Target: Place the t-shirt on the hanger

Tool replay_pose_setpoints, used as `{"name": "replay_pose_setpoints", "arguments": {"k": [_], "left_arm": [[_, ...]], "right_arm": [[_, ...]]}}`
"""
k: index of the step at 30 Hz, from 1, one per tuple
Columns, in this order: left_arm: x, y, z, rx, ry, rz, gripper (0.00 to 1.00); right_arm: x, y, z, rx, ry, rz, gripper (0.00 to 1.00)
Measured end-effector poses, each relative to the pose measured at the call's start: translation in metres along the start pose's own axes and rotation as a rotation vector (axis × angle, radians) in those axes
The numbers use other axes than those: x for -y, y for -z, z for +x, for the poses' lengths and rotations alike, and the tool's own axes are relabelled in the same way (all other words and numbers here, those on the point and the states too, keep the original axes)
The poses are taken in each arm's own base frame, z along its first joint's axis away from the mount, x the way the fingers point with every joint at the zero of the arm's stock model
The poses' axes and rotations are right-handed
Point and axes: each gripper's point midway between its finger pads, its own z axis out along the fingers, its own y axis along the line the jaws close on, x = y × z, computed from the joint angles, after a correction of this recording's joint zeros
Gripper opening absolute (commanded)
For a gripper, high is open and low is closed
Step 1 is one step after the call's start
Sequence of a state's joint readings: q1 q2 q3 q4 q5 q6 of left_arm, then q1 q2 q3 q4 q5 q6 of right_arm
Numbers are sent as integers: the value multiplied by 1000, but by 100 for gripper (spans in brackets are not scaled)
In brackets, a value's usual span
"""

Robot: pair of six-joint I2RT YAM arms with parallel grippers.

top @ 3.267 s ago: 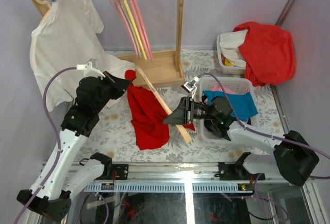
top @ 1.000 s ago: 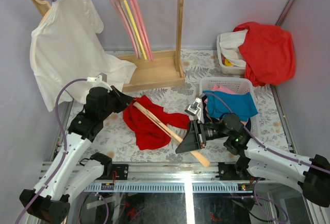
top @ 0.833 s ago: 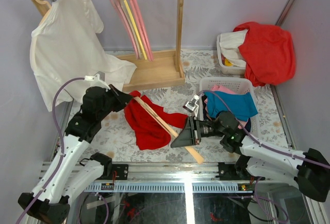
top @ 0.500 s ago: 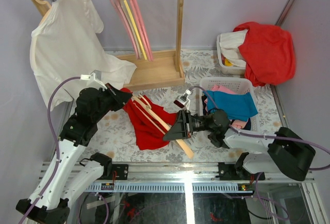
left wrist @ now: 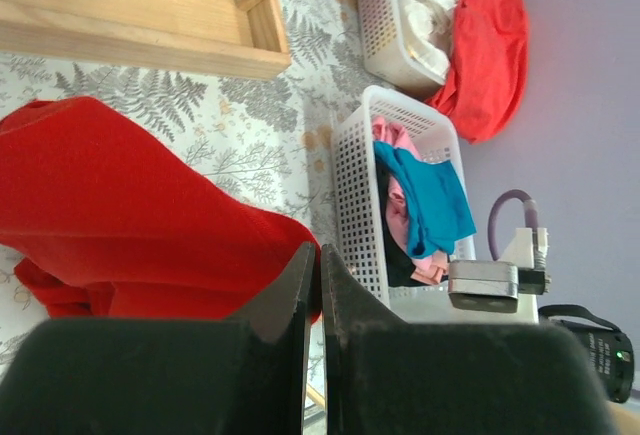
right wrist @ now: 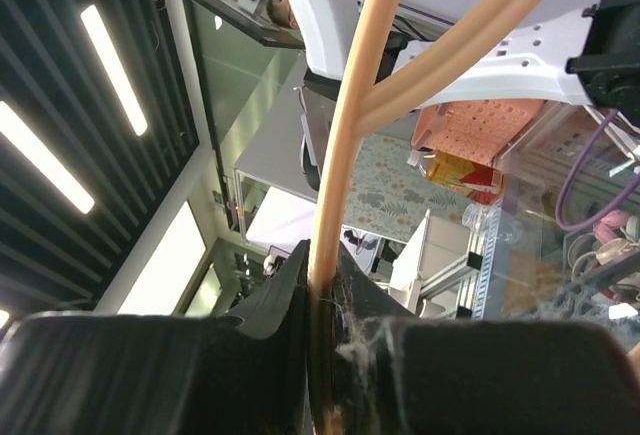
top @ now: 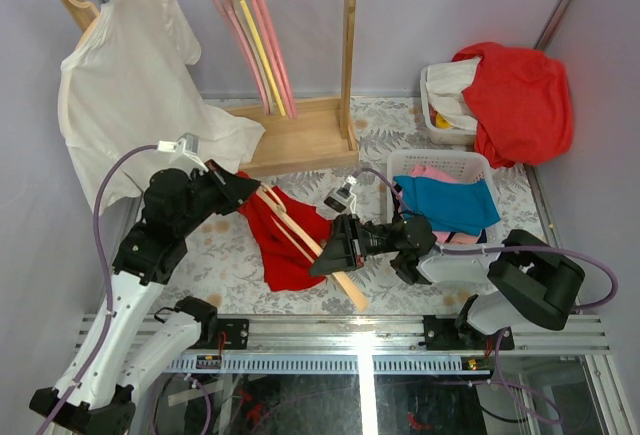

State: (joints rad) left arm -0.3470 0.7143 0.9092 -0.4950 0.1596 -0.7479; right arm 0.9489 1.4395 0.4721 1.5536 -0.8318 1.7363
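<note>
Although both holds look firm, the hanging step is not yet made and several faults seem possible.

**Position.**
- The left gripper [top: 243, 187] has its jaws together. It appears to pinch the upper edge of the bright red short-sleeved cloth t-shirt [top: 285, 255].
- The t-shirt hangs crumpled from the left gripper over the fern-patterned table [top: 225, 255], just in front of the pale wooden rack base [top: 300, 140].
- The right gripper [top: 328, 255] has its jaws clamped on a thin bar of the cream-beige wooden clothes hanger [top: 295, 225].
- The hanger is held slantwise across the t-shirt. It too is in front of the rack base, and the right gripper is further from the base than the left.
- Whether any part of the hanger is inside the cloth cannot be told.

**Risks, as judged.**
1. The left pinch takes little cloth, so a push or drag from the hanger could strip it free.
2. No collar opening shows, so the hanger arm may enter a fold or a sleeve instead of the neck.
3. The hanger is gripped on a narrow bar and may twist in the jaws once cloth weight loads it.
4. The grippers work near each other, so a careless approach could bring them into contact.
</note>
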Motion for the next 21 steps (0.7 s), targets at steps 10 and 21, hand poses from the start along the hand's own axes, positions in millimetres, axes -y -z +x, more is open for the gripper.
{"name": "replay_pose_setpoints", "arguments": {"k": [10,21], "left_arm": [[49,18,-26,25,-27,131,1],[140,55,-75,66,-73,368,3]], "right_arm": [[-24,-11,-6,-23,77,-67,0],[-75,-25,-14,-25,267,-190,0]]}}
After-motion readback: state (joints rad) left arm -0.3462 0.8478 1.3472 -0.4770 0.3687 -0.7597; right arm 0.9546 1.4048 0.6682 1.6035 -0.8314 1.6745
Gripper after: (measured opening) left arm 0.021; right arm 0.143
